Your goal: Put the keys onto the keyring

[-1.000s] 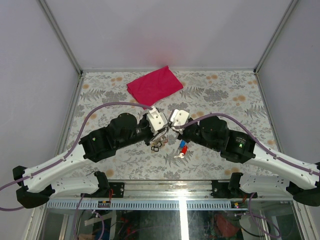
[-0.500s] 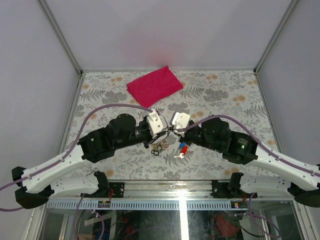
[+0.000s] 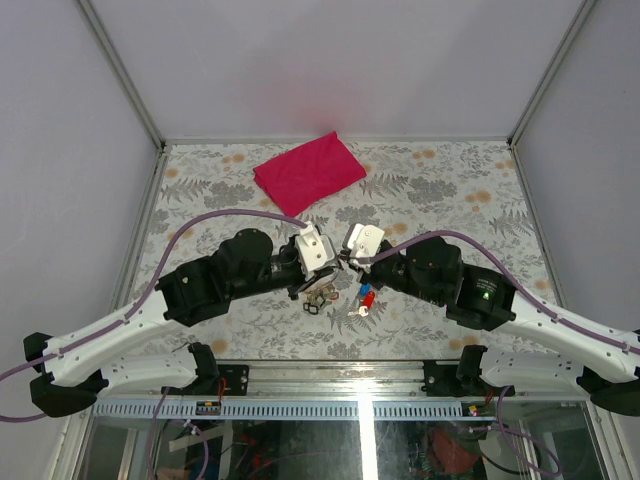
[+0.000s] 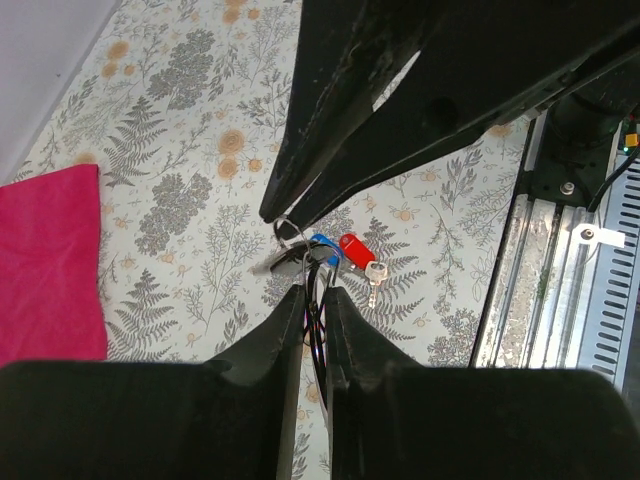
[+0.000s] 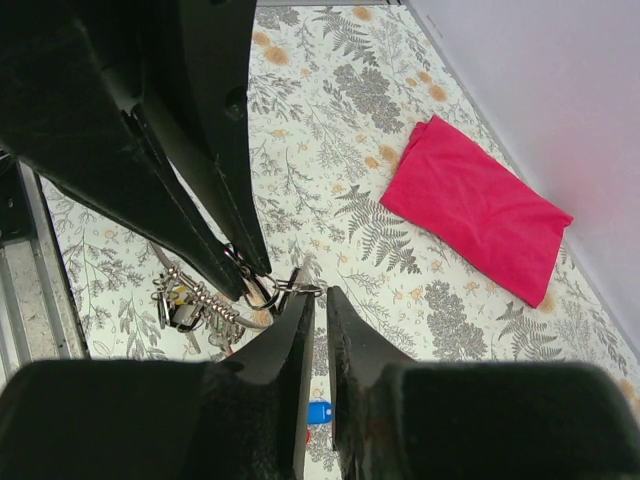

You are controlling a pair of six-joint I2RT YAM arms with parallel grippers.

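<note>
The left jaws and right jaws both pinch the keyring (image 4: 289, 232); the loose keys (image 4: 350, 247) lie well below it, on the tabletop. Best: steady the ring, spread its coil, then thread a key.

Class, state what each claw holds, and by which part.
The left claw and right claw each appear to pinch the keyring by its thin wire ring.
</note>
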